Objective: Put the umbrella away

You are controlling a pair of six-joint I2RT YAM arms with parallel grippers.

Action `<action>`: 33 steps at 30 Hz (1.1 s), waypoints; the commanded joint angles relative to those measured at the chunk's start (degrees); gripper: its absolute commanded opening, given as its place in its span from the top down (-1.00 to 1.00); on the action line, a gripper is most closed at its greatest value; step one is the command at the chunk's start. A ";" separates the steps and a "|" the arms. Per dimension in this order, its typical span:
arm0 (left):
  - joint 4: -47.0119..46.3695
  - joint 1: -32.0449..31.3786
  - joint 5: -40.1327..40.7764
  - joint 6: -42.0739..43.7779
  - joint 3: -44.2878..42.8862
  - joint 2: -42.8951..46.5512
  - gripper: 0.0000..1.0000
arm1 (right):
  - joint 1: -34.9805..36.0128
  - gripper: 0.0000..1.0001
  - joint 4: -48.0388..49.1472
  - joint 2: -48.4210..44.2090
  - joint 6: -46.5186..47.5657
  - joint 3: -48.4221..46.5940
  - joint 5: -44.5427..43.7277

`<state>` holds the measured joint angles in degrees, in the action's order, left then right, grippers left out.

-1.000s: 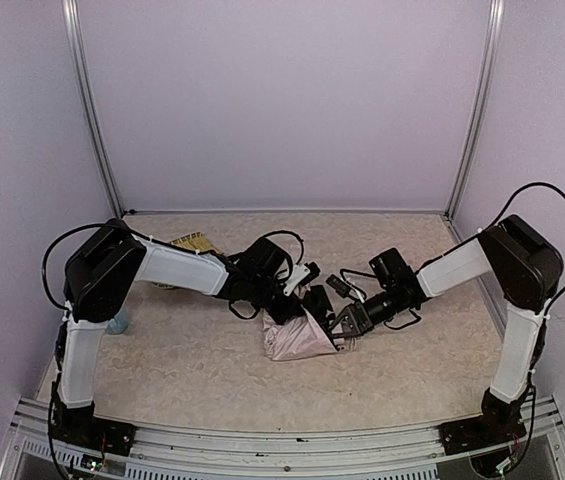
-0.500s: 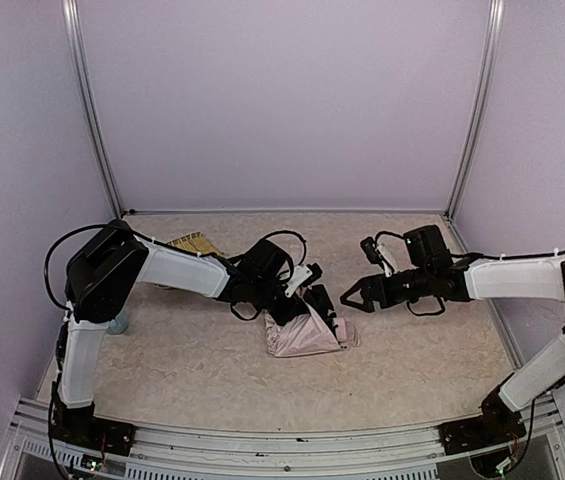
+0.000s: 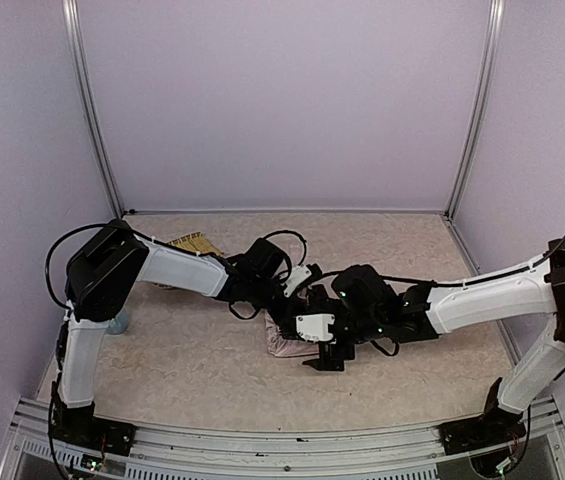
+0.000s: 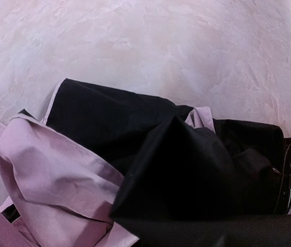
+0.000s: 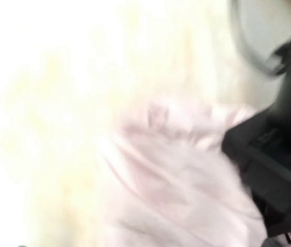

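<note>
You have one woven tray (image 3: 190, 242) at the table's (image 3: 192, 380) 10 o'clock, its contents hidden by the arm. One umbrella (image 3: 282, 346) lies crumpled mid-table, outside the tray. Your left gripper (image 3: 304, 300) is closed among its folds, but you cannot tell whether it grips them. The right gripper (image 3: 325, 362), at the umbrella's 4 o'clock, is spread and empty.

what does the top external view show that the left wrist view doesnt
Only top external: the woven tray peeking past the left arm, and the right arm reaching over the umbrella. Only left wrist: the umbrella's black lining bunched over its pink fabric. Both: the umbrella lying crumpled on the table.
</note>
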<state>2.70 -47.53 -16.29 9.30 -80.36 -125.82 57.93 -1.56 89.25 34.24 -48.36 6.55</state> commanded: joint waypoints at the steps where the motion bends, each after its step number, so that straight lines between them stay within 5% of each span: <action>1: 9.49 -0.02 -0.18 1.91 3.05 -5.62 1.00 | 0.48 -0.95 -0.57 5.66 13.81 -3.70 -9.96; 9: 10.69 -0.02 -2.76 3.71 3.09 -5.60 1.00 | -0.76 -0.72 -5.85 18.64 14.76 -8.76 -19.09; 14: 11.23 0.60 -6.75 4.44 2.24 -5.51 1.00 | -1.95 0.13 -11.52 20.70 11.14 -11.52 -18.19; 17: 9.28 1.88 -9.58 2.52 1.32 -4.10 0.96 | -2.01 0.42 -14.89 20.10 9.48 -12.03 -15.38; 18: 7.49 2.52 -10.11 1.28 1.32 -2.72 0.79 | -2.00 0.47 -16.05 19.77 8.81 -12.12 -14.24; 22: -2.60 6.20 -14.45 -2.90 3.24 5.10 0.05 | -2.11 0.60 -23.37 19.48 4.18 -13.58 -7.37; 25: -13.02 9.13 -15.99 -7.05 5.50 10.12 -0.19 | -2.50 0.65 -27.97 20.84 -0.27 -14.98 -3.05; 33: -29.41 15.07 -15.78 -14.25 20.67 24.61 -0.07 | -5.91 0.69 -43.76 27.41 -7.11 -21.55 12.83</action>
<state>-15.90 -32.93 -31.46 -1.69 -68.10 -109.34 54.08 -24.62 109.84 34.15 -70.26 4.91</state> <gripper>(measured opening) 0.559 0.296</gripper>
